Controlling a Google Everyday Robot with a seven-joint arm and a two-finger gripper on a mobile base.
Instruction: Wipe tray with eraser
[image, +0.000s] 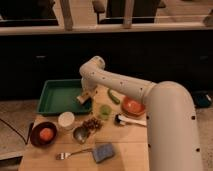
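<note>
The arm (170, 125) is running out of the picture at the bottom edge, so its base is not showing. It is covering the right side of the table (125, 142), whose front is also being cut off at the bottom edge. The arm is hiding the right part of the orange bowl (131, 106) and the right end of the white-and-black object (127, 120). The gripper (86, 95) is hanging at the right rim of the tray (57, 97) and is covering a piece of that rim. The eraser (81, 99) is showing only as a small tan patch just under the gripper; the gripper is holding it. The brown heap (92, 123) is too small to identify.
</note>
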